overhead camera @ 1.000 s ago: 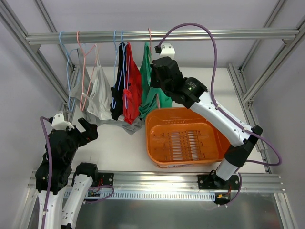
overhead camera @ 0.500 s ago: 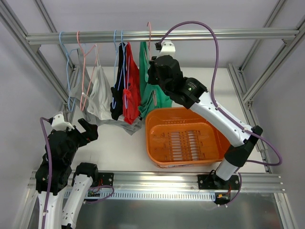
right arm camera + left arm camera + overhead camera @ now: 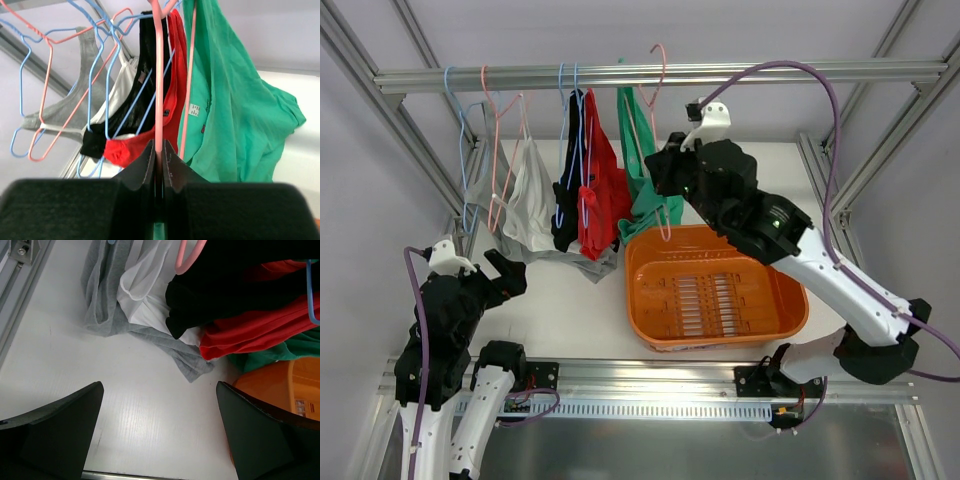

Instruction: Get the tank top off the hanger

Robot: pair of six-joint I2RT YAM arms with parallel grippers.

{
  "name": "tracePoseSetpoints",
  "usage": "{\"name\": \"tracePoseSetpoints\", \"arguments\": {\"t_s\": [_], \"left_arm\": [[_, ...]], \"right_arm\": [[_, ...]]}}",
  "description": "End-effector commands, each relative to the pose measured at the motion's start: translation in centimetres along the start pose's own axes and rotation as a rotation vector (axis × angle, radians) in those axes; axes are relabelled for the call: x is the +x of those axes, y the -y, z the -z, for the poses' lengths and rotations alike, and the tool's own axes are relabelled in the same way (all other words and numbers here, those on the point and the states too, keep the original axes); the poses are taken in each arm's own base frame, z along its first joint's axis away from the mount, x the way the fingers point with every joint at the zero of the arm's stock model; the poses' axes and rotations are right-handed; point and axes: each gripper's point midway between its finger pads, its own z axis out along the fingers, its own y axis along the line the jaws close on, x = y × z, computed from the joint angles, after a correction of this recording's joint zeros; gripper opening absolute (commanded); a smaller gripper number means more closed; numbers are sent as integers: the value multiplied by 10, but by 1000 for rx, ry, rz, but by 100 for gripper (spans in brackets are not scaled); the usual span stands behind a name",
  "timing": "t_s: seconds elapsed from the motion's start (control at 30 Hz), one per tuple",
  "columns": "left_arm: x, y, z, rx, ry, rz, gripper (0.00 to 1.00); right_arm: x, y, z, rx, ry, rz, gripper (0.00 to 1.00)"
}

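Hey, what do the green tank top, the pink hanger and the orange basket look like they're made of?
The tank top looks like thin, matte knit fabric: it hangs in soft folds. The hanger seems to be thin wire with a smooth pink coating, though solid plastic can't be ruled out. The basket looks like moulded plastic, slightly glossy, with a slotted floor.

An orange plastic basket [image 3: 720,295] sits on a white tabletop [image 3: 570,310]. Left of it, a red fabric top [image 3: 600,195], a black garment [image 3: 572,170] and a pale grey-white top [image 3: 530,195] hang from a silver metal rail [image 3: 800,72], among light blue wire hangers [image 3: 453,100].
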Motion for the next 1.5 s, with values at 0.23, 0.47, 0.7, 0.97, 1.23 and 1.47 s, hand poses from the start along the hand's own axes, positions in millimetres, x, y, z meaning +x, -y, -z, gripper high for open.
{"name": "tracePoseSetpoints", "arguments": {"t_s": [0.23, 0.47, 0.7, 0.97, 1.23, 1.47], "left_arm": [[-7, 24, 7, 145, 37, -36, 99], [-7, 73, 29, 442, 9, -122, 99], [-42, 122, 77, 707, 79, -213, 99], [-56, 130, 76, 715, 79, -187, 99], [-95, 171, 101, 890, 104, -219, 99], [-175, 227, 125, 1086, 215, -254, 99]], "right_arm": [[-27, -12, 70, -198, 62, -121, 0], [-37, -42, 114, -409, 30, -173, 0], [-43, -47, 140, -480, 35, -153, 0], [-51, -35, 153, -473, 78, -122, 0], [-46, -56, 177, -643, 34, -117, 0], [-49, -79, 198, -792, -20, -115, 0]]}}
